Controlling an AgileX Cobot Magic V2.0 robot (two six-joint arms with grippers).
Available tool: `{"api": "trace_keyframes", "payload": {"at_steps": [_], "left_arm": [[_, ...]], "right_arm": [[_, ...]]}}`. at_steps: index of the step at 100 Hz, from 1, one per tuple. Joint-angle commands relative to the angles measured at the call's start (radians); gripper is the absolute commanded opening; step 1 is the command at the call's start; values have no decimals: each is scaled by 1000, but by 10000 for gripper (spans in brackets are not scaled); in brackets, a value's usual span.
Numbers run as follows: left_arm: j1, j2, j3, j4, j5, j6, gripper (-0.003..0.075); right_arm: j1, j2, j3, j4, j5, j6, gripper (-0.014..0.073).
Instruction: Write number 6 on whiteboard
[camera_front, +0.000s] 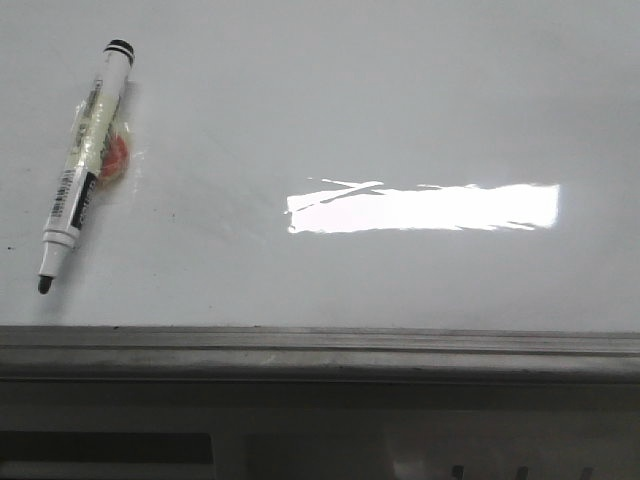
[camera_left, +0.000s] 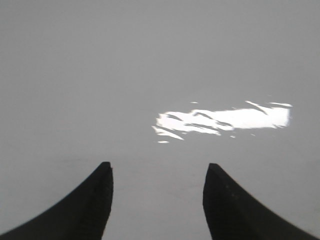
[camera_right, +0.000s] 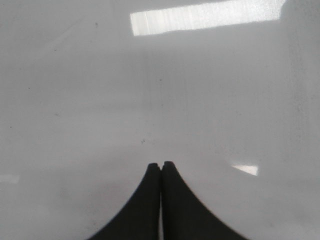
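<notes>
Front view shows a white marker pen with no cap (camera_front: 85, 167) on lying slanted, tip down, on the big shiny white whiteboard (camera_front: 400, 120), out of both hands' sight. Left hand (camera_left: 157, 172) is spread; right hand (camera_right: 160, 165) is pressed together. No number 6 yet.

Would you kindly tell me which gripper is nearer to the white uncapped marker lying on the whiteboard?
Probably left: the marker lies at the left of the whiteboard. Neither the left gripper, jaws apart, nor the right gripper, jaws together, has it in view.
</notes>
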Motion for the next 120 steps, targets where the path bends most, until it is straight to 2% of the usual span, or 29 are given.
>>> {"api": "trace_keyframes", "payload": {"at_steps": [1,19,33,48,61,86,97,114,120], "left_arm": [[-125,77,-29,1,-125,1,379],[-399,253,-29,-2,-237,1,379],[-535,389,-29,-58,-329,1,379],[-613,510,-32,-121,-411,-3,379],[-658,587,-63,-167,-408,-8,379],[-664,650,-81,-252,-378,-8,372],[-664,665,-81,-252,-337,-6,309],[-664,686,-81,-262,-326,-6,95],[-664,688,-81,-290,-326,-6,52]], "right_arm": [[-5,14,-37,0,-68,-5,-64],[-5,14,-37,0,-68,-5,-64],[-5,14,-37,0,-68,-5,-64],[-5,14,-37,0,-68,-5,-64],[-5,14,-37,0,-70,-5,-64],[-5,14,-37,0,-70,-5,-64],[-5,14,-37,0,-72,-5,-64],[-4,14,-37,0,-67,-5,-64],[4,14,-37,0,-67,-5,-64]]}}
